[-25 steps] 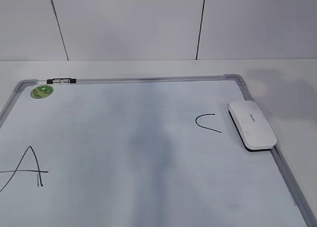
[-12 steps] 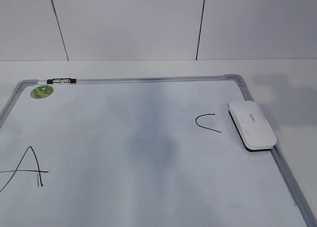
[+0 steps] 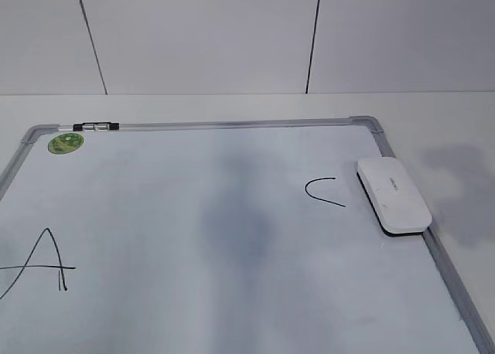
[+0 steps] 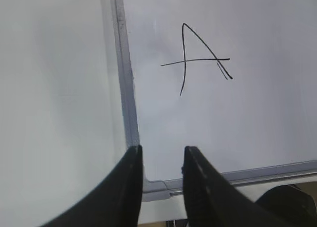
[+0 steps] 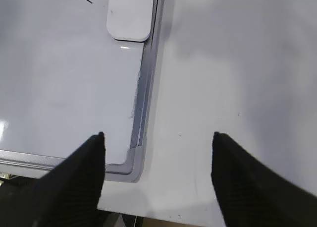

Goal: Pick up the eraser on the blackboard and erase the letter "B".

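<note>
The white eraser (image 3: 393, 194) lies flat on the whiteboard's right side, against the grey frame (image 3: 232, 124). No letter "B" shows in any view; a grey shadow (image 3: 236, 222) covers the board's middle. A black "A" (image 3: 42, 261) is at the left and a black "C" (image 3: 323, 190) sits just left of the eraser. Neither gripper appears in the exterior view. My left gripper (image 4: 162, 155) hangs over the board's near left corner, narrowly open and empty, with the "A" (image 4: 198, 56) ahead. My right gripper (image 5: 158, 138) stands wide open and empty over the near right corner, the eraser (image 5: 130, 14) far ahead.
A small black-and-silver marker (image 3: 96, 126) rests on the board's top frame beside a round green sticker (image 3: 66, 143). White table runs along the board's right side (image 5: 223, 88) and left side (image 4: 59, 88). The table's front edge lies just below both grippers.
The eraser and the letters have stayed put. The grey shadow on the table right of the board has slid toward the front.
</note>
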